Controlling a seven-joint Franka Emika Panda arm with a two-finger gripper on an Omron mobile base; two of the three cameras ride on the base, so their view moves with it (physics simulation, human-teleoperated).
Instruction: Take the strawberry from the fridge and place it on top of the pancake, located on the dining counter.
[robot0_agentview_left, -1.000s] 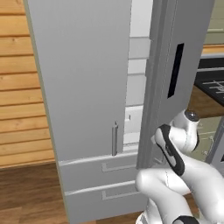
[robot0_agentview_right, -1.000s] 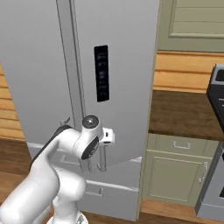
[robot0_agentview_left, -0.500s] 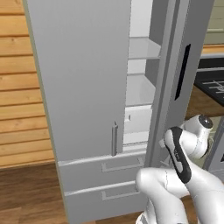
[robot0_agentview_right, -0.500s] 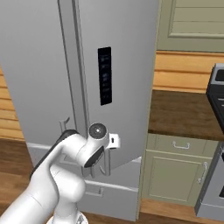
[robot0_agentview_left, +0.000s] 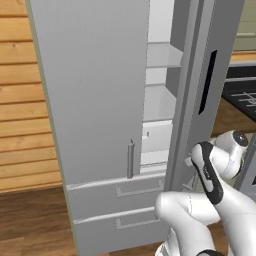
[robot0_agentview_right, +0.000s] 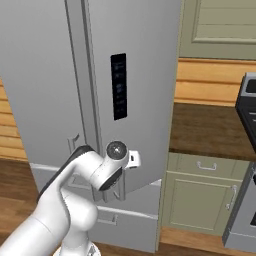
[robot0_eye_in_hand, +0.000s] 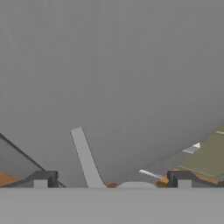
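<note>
My gripper has just let go: the fingertips, which were half-closed a moment ago, now stand spread wide with nothing between them, and the bar handle of the right-hand door runs up between them toward 11 o'clock. Across the last second the door has swung wider, so in the left base view more of the fridge interior shows, with pale shelves and a white bin in the gap. I judge the opening step done and the reach inside next.

From my wrist in that view, the gap sits at about 10 o'clock, past the door's edge. The strawberry should be somewhere on those shelves, but I can't make out any red berry from this angle; it may be hidden behind the left door. In the right base view my hand is close against the door's outer face.
</note>
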